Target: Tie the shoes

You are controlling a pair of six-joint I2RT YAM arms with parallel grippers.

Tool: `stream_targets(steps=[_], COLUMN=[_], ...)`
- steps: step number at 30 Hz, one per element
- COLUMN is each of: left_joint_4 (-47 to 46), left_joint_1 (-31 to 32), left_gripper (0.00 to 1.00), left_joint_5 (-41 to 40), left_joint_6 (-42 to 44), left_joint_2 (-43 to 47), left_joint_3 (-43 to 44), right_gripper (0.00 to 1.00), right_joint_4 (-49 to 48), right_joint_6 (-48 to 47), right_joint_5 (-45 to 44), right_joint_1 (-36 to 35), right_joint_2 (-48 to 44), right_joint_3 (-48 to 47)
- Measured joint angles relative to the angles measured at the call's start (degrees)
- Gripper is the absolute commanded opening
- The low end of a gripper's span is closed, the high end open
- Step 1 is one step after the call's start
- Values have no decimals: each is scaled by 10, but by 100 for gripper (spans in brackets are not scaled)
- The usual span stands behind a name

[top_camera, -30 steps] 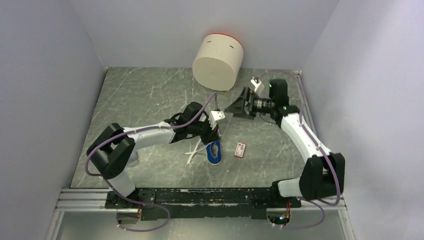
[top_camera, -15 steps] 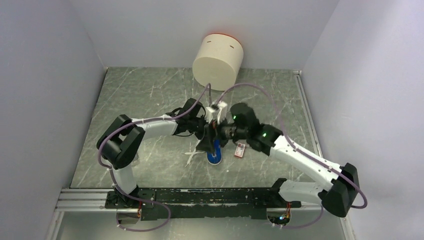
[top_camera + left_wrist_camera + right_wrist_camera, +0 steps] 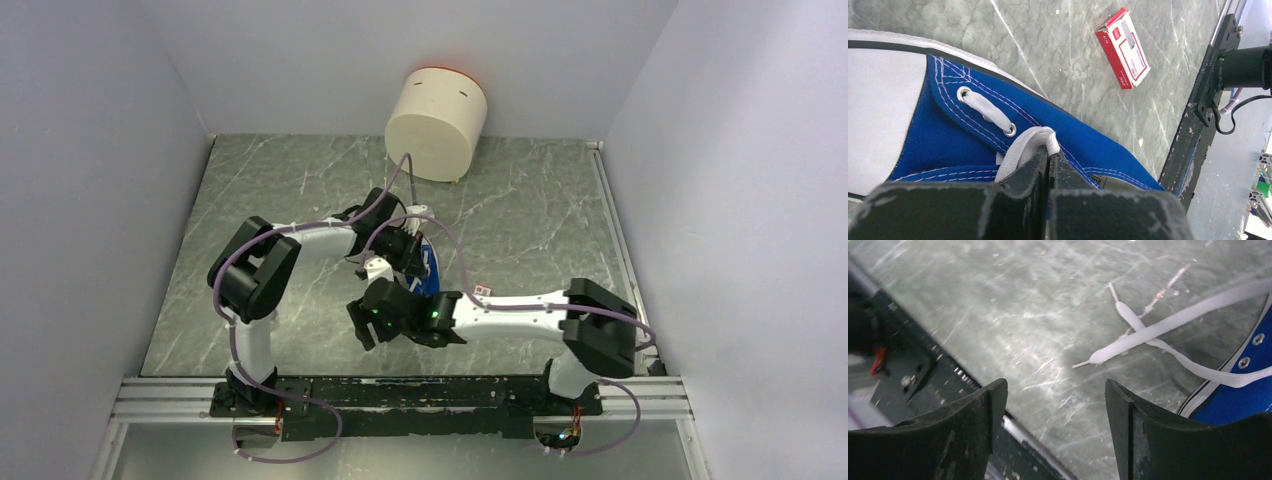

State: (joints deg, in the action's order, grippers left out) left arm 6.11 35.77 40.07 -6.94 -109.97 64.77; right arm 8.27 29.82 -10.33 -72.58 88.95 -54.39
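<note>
The blue canvas sneaker (image 3: pixel 430 272) lies mid-table, mostly hidden under both wrists in the top view. In the left wrist view its blue upper (image 3: pixel 943 140) and white toe cap fill much of the frame. My left gripper (image 3: pixel 1049 150) is shut on a loop of white lace (image 3: pixel 1030 140) just past an eyelet. My right gripper (image 3: pixel 1055 390) is open and empty, low over the table left of the shoe (image 3: pixel 1243 390). Two loose lace ends (image 3: pixel 1148 330) cross on the table ahead of it. In the top view the right gripper (image 3: pixel 362 325) sits near the front rail.
A red-and-white packet (image 3: pixel 1123 47) lies flat right of the shoe, also showing in the top view (image 3: pixel 481 291). A cream cylinder (image 3: pixel 436 122) stands at the back. The black front rail (image 3: pixel 913 375) runs just beside my right gripper.
My right arm has swung from the back right, across the shoe, down to the front left near the rail. My left gripper has stayed at the shoe, and the shoe has shifted slightly back.
</note>
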Motion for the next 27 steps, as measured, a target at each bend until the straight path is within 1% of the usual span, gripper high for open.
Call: stream_targets(steps=[7, 9, 11, 15, 16, 17, 18, 20, 21, 22, 27], left_joint_4=[-5, -8, -11, -26, -31, -33, -34, -36, -38, -40, -57], left_joint_1=[-2, -2, -3, -3, -3, -3, -3, -3, -3, -3, -3], left_gripper=[5, 5, 5, 5, 5, 5, 5, 5, 5, 5, 5], left_joint_5=[2, 1, 0, -4, -6, -8, -10, -11, -12, -13, -15], left_joint_6=[-10, -15, -21, -39, -44, -46, -47, -50, -51, -52, -50], left_joint_2=[-1, -1, -1, 5, 8, 10, 11, 12, 13, 14, 32], left_joint_3=[-3, -7, -9, -20, -23, -26, -27, -29, -31, -33, -56], right_gripper=[67, 63, 52, 50, 47, 43, 35, 11, 2, 0, 0], right_joint_4=[15, 16, 14, 20, 22, 24, 25, 28, 30, 33, 70], right_joint_6=[109, 138, 159, 194, 201, 205, 209, 215, 219, 219, 216], right_joint_5=[-91, -109, -122, -156, -164, -170, -178, -196, -204, -211, -224], right_joint_1=[-7, -7, -8, -9, -9, -10, -10, -11, -11, -12, -12], right_joint_2=[89, 113, 132, 161, 167, 170, 174, 179, 182, 184, 182], right_joint_3=[-32, -41, -42, -57, -63, -67, -70, -73, -73, -74, -81])
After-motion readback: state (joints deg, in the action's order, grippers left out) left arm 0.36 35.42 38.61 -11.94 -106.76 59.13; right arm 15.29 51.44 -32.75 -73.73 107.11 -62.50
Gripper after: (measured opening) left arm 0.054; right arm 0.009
